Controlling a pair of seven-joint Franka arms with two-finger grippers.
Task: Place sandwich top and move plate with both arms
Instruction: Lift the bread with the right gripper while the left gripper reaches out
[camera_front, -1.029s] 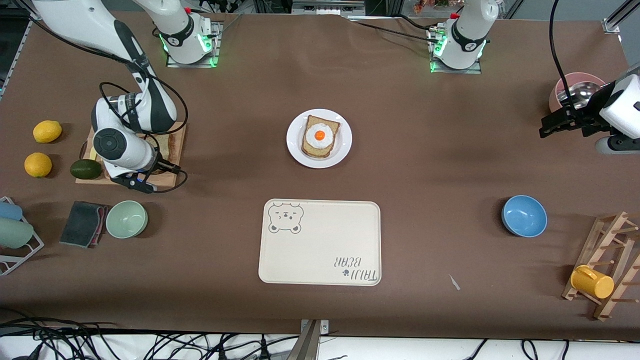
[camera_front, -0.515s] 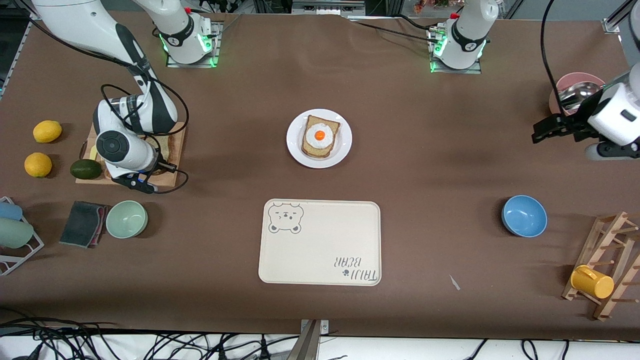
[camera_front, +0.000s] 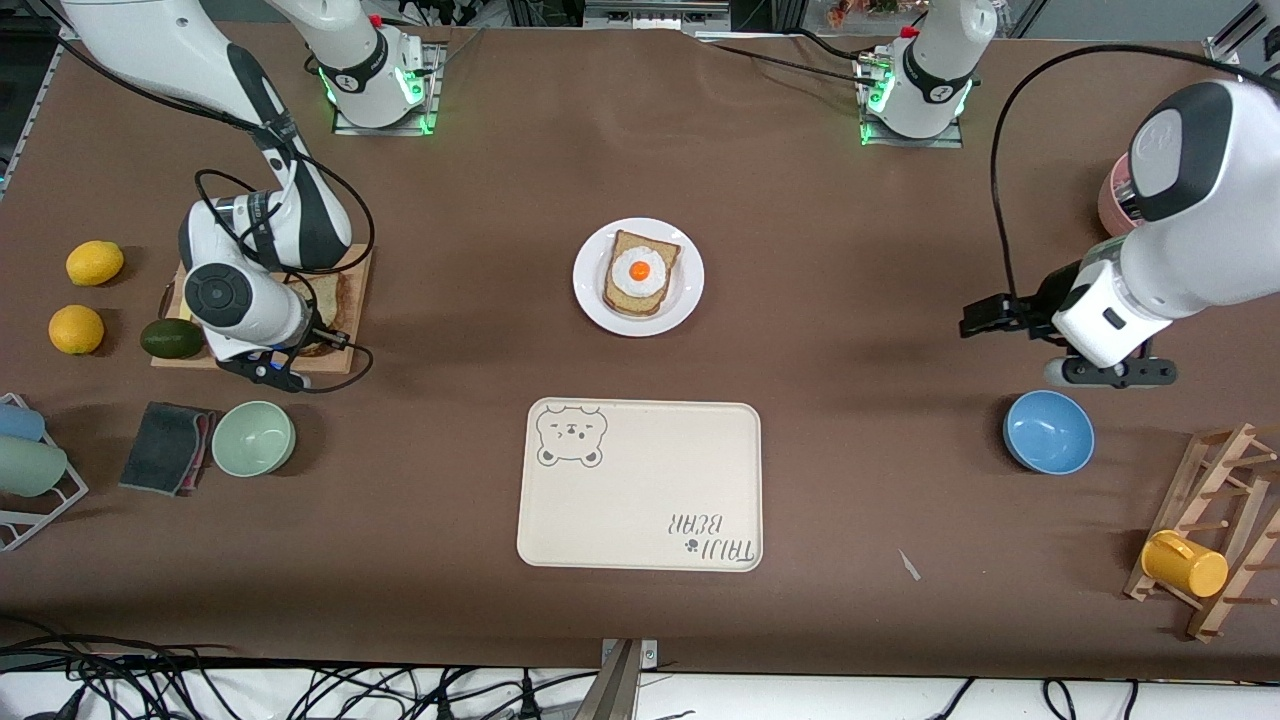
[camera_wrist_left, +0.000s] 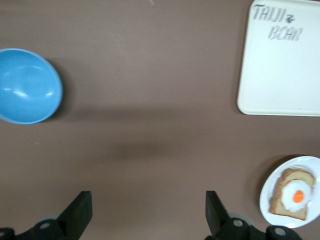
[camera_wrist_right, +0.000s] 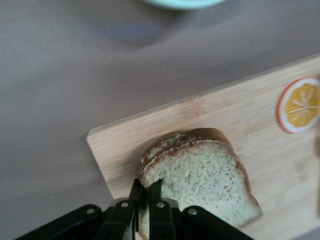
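Right now tray (camera_front: 640, 485) reads "TAIJI BEAR"; right gripper (camera_wrist_right: 145, 200) pinches sandwich top (camera_wrist_right: 200, 175), left gripper (camera_wrist_left: 146, 215) fingers wide.

Brown-topped table (camera_front: 850, 250), black cables (camera_front: 200, 685) along its near edge

Left tool (camera_front: 968, 325) now nearer plate (camera_front: 690, 300); right tool (camera_wrist_right: 145, 192) newly clamped on sandwich top (camera_wrist_right: 200, 175).

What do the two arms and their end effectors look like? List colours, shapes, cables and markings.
Both arms are bulky, rounded, glossy white jointed links with black bands. The right arm carries looping black cables and a round black wrist cap. The left arm trails one long black cable. Green lights glow at both bases. Each end effector, left and right, is black with two fingers.
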